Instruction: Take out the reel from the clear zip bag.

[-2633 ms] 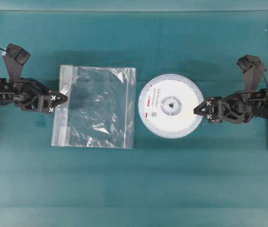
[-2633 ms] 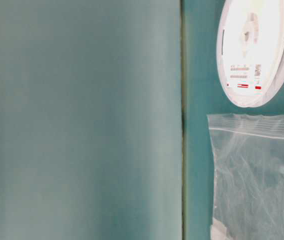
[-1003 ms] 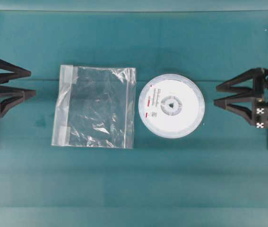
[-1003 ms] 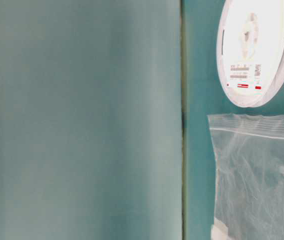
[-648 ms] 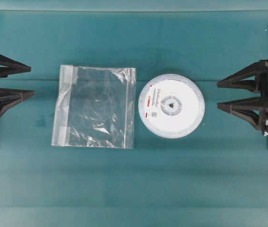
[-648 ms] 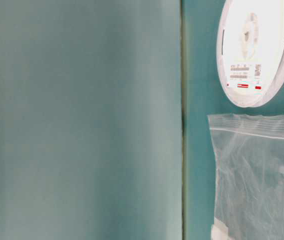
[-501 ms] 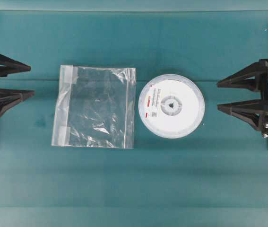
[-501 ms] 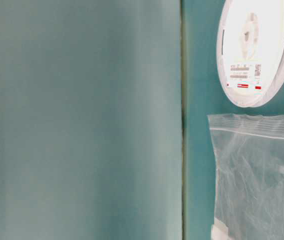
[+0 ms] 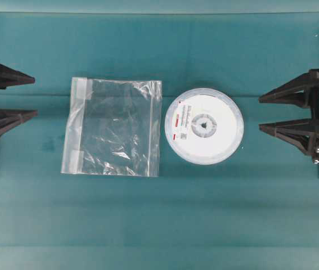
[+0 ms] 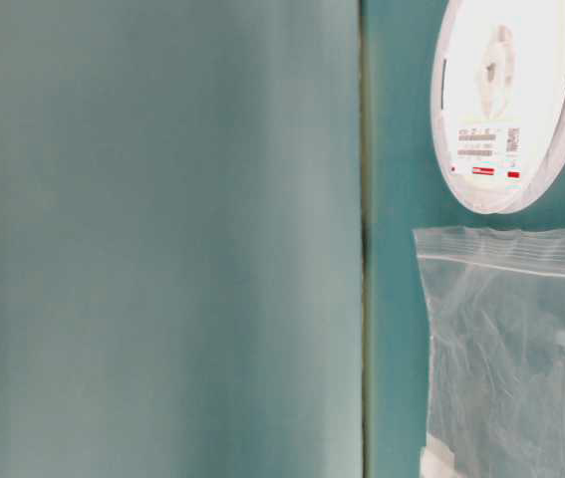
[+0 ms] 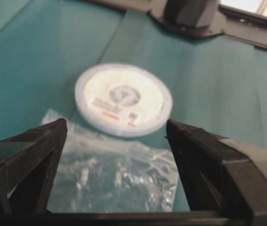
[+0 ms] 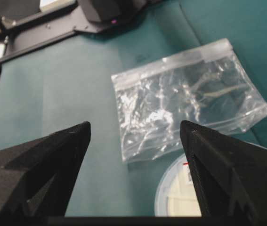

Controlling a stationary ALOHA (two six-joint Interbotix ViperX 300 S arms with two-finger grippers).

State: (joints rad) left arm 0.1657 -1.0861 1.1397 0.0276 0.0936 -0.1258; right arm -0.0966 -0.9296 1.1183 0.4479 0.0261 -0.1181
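The white reel [image 9: 204,125] lies flat on the teal table, outside the clear zip bag [image 9: 113,127] and just right of it. The bag lies flat and empty, its whitish strip on the left edge. In the table-level view the reel [image 10: 506,100] sits above the bag [image 10: 511,349]. My left gripper [image 9: 34,97] stands open at the far left edge, well clear of the bag. My right gripper [image 9: 260,114] stands open at the far right, apart from the reel. The left wrist view shows the reel [image 11: 123,99] beyond the bag [image 11: 117,176]; the right wrist view shows the bag [image 12: 190,96] beyond the reel [image 12: 178,193].
The teal cloth [image 9: 159,214] covers the whole table. Black arm bases [image 11: 190,14] [image 12: 105,12] stand at the table's ends. In the table-level view a plain teal panel [image 10: 162,239] fills the left half.
Both grippers, earlier low beside the bag and the reel, have pulled back to the table's sides and stayed open. The left one is moving now; the right one barely moves. The reel and bag lie still.
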